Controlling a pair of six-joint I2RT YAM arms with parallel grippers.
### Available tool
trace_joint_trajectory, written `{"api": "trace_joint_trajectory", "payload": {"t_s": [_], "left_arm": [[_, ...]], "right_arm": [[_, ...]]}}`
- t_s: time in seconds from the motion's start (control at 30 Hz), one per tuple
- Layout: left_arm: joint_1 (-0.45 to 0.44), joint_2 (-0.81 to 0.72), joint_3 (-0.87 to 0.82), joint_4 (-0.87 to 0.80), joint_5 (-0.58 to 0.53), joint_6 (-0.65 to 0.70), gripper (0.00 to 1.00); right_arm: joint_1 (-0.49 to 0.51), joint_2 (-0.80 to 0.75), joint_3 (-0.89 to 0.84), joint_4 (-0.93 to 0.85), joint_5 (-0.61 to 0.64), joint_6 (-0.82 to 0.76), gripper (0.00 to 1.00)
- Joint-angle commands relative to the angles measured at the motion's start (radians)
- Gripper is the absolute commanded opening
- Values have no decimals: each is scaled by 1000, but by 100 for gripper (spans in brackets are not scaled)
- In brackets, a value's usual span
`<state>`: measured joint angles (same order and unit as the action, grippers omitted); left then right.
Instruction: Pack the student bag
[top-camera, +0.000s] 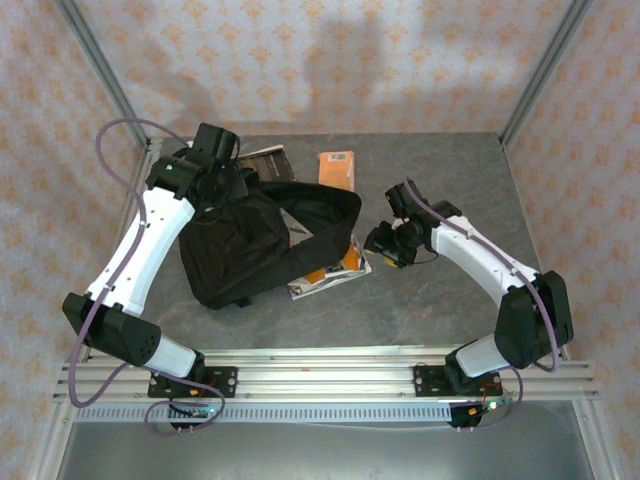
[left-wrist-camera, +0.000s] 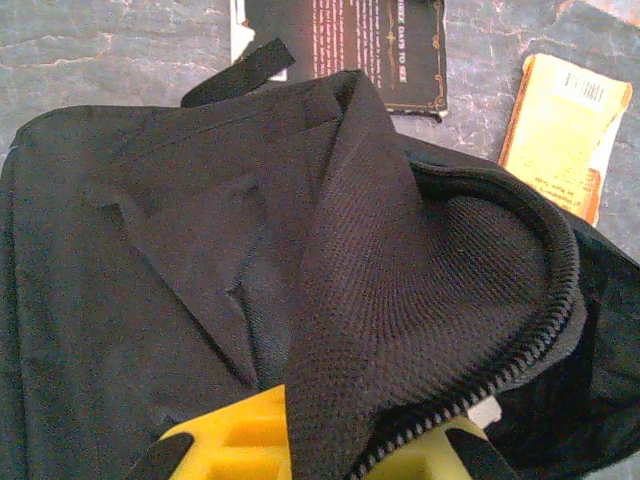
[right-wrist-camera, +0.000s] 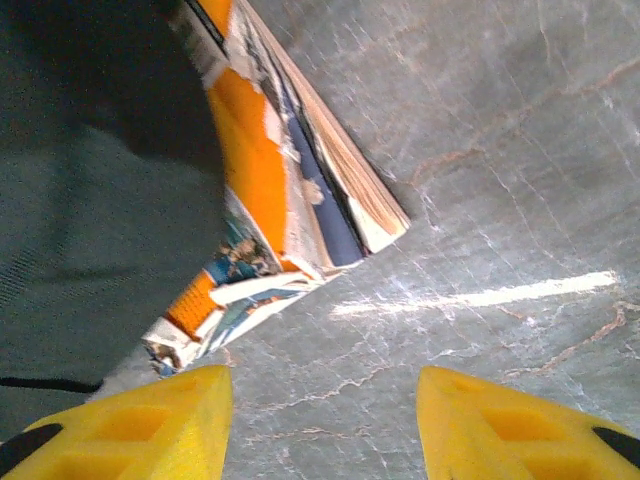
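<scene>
Two arms are working around the student bag (top-camera: 235, 250), which is lying on the left half of the table (top-camera: 450, 300), with its lower right edge resting over a stack of magazines (top-camera: 335, 272). Your left gripper (top-camera: 213, 172) is standing at the far end of the bag. In the left wrist view its yellow fingers (left-wrist-camera: 225, 435) are pressing together on the mesh-lined flap just beside the zip (left-wrist-camera: 545, 330), holding the mouth lifted. Your right gripper (right-wrist-camera: 320, 425) is hovering spread and empty over bare table, near the corner of the magazines. I am judging that the bag is soft and light, so it is folding and sagging wherever you are not supporting it, and it will probably not keep its mouth open alone. Taking it at the zip edge or at a seam is giving you a firmer hold than the loose panel. An orange book (top-camera: 337, 170) and a dark book (top-camera: 266, 162) are lying just beyond the bag, near its mouth.
</scene>
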<state>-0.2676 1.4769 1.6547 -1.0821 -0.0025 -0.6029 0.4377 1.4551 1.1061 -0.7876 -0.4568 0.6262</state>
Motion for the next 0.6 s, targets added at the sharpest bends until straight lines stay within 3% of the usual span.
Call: {"api": "trace_joint_trajectory", "payload": {"t_s": [0.0, 0.27, 0.37, 0.5, 0.57], "left_arm": [[19, -58, 63, -21, -107, -29, 0], [19, -86, 96, -50, -194, -32, 0], [19, -74, 41, 4, -101, -30, 0], [10, -31, -95, 133, 118, -75, 0], [-8, -9, -145, 174, 155, -90, 0]], "right_arm": [[1, 20, -31, 19, -19, -18, 53], [1, 89, -61, 75, -76, 8, 56], [1, 127, -53, 98, -88, 12, 57], [1, 190, -34, 124, -89, 8, 61], [1, 224, -19, 123, -85, 3, 64]]}}
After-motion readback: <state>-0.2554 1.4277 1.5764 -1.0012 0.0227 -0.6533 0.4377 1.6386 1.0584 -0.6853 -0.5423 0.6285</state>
